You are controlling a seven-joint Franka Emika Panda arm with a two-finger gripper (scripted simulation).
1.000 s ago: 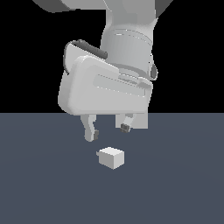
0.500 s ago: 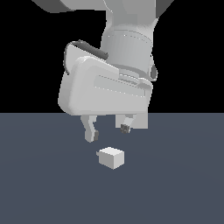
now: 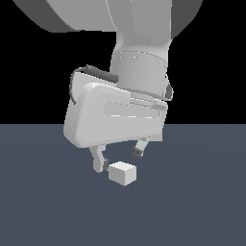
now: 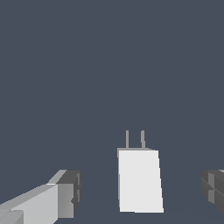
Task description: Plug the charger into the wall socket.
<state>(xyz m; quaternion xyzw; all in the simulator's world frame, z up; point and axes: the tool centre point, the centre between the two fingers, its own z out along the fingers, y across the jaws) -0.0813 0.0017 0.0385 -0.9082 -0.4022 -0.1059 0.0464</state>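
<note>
The arm was glossy pale grey, a thick rounded column ending in a boxy white hand housing with recessed grooves. A thin dark cable looped over its top. Short white fingers carried dark grey pads.

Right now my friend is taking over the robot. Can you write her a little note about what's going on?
Gripper: open, holding nothing, low over the floor.
Charger: lying on the floor between the two fingers, touching neither, prongs pointing away from the wrist camera.
Wall socket: behind the gripper, mostly hidden by the hand in the exterior view.
Done: gripper lined up around the charger.
Left: close on it, lift, move to the socket, plug in.
</note>
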